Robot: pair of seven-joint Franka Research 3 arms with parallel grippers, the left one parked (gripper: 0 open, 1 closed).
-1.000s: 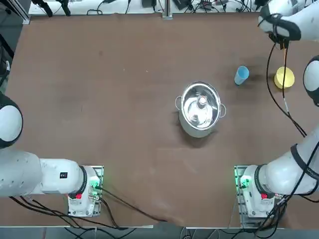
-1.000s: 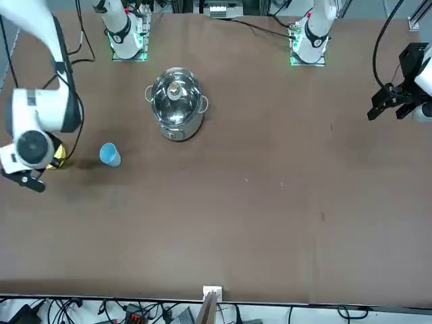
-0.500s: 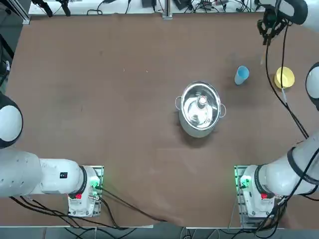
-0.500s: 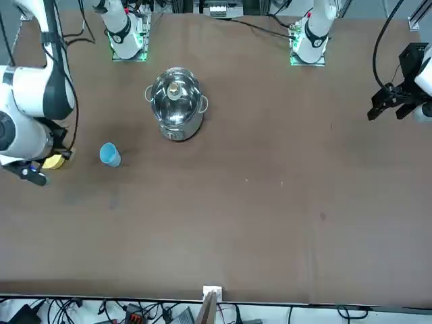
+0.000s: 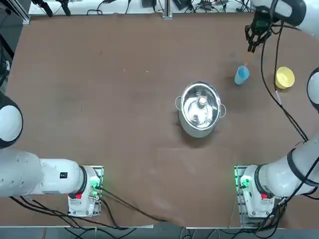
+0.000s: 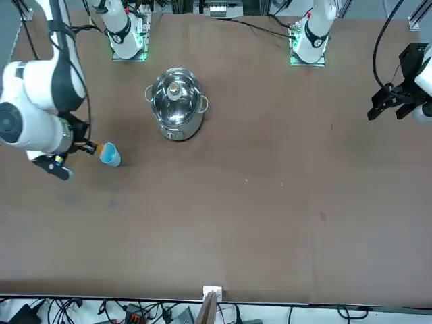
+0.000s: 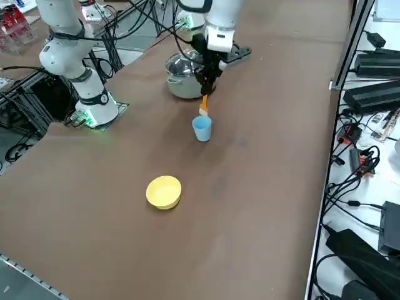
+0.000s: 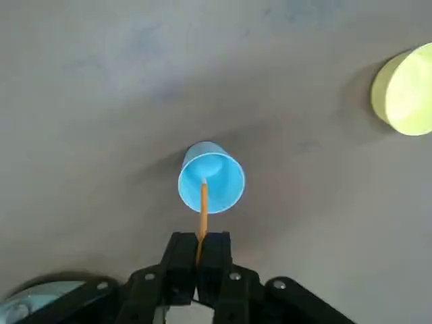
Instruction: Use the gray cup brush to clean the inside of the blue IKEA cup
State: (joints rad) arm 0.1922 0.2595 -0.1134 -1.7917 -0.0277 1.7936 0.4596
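Right gripper (image 8: 201, 246) pinched tight on orange handle of cup brush (image 8: 204, 208), brush angled down, tip over mouth of blue cup (image 8: 212, 178)! Blue cup upright on brown table (image 5: 149, 164), right there under gripper. Yellow bowl (image 7: 164, 192) sits near blue cup, apart from it, toward robot's right. Steel pot (image 5: 200, 109), glass lid on, stands on cup's other side.
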